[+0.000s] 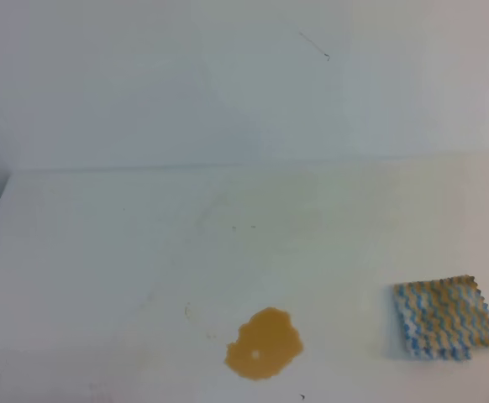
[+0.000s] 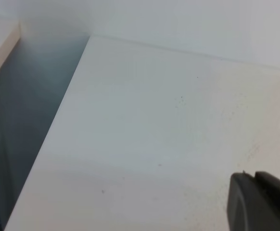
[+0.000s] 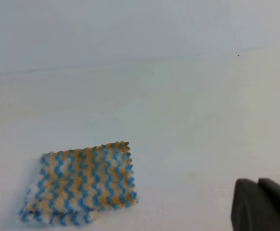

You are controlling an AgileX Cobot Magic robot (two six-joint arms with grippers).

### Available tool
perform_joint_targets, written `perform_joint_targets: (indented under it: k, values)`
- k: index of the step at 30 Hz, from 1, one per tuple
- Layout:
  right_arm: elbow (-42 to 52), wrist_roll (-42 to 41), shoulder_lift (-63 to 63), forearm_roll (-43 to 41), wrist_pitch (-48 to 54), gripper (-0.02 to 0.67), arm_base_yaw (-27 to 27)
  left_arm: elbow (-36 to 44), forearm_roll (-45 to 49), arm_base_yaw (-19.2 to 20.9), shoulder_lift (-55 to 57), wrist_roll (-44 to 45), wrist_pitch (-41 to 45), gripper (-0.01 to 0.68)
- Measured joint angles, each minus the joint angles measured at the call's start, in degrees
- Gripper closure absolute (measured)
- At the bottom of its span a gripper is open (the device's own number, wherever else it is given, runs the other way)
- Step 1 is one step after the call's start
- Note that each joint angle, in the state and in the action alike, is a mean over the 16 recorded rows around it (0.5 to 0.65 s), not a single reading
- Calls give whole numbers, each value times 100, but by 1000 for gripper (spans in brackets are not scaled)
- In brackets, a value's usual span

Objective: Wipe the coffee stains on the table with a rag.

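The coffee stains (image 1: 264, 344) form one amber-brown blotch with a pale speck, near the front middle of the white table (image 1: 228, 227). The rag (image 1: 446, 320), a small cloth with blue, white and tan zigzag stripes, lies flat at the front right, well apart from the blotch. In the right wrist view the rag (image 3: 80, 183) sits lower left, and my right gripper (image 3: 258, 181) shows only as dark fingertips pressed together at the bottom right, away from it. My left gripper (image 2: 254, 174) likewise shows dark tips held together over bare table. Neither holds anything.
A pale wall (image 1: 228, 84) rises behind the table's straight far edge. The table's left edge drops into a dark gap (image 2: 29, 110). A few tiny dark specks (image 1: 302, 396) dot the surface near the stain.
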Motion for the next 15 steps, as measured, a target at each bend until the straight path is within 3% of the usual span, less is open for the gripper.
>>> perform_joint_targets:
  k: [15]
  values:
    - [0,0,0,0,0,652,0,0,0,0,0,0,0,674]
